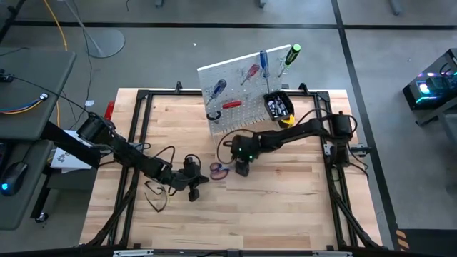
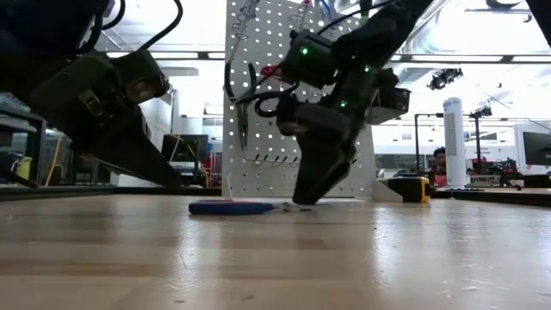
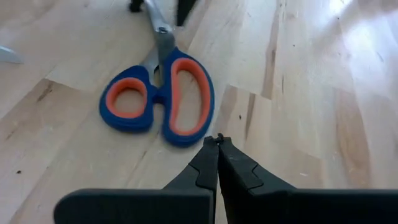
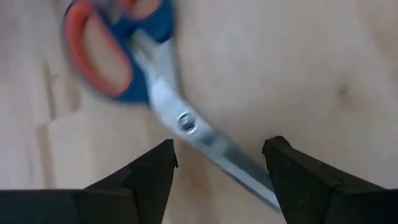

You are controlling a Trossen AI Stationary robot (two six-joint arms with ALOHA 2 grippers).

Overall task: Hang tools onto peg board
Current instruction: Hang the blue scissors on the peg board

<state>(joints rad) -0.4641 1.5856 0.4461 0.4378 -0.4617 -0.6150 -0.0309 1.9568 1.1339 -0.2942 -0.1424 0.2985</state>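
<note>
So the right arm reaches in from the right side of the table, elbow bent, wrist tipped down, and the right gripper [image 1: 242,170] sits low over the wood with its fingers spread wide, straddling the metal blades of the scissors [image 1: 221,170] without actually pinching them; in the right wrist view the blades [image 4: 205,146] run between the two fingertips with bare gaps on both sides. The scissors lie flat on the table [image 1: 285,207], blue handles with orange inside the loops [image 3: 163,96], handles pointing toward the left arm. The left arm stretches in low from the left, and the left gripper [image 1: 193,187] is pressed together, holding nothing, its tip just short of the handle loops. Behind all that the peg board [image 1: 239,96] stands upright near the far edge, already carrying screwdrivers and a red-handled tool [image 1: 232,104], plus a small black bin [image 1: 278,106]. A yellow tape measure [image 2: 417,189] sits beside its base. A pair of glasses lies on the wood near the left arm.
</note>
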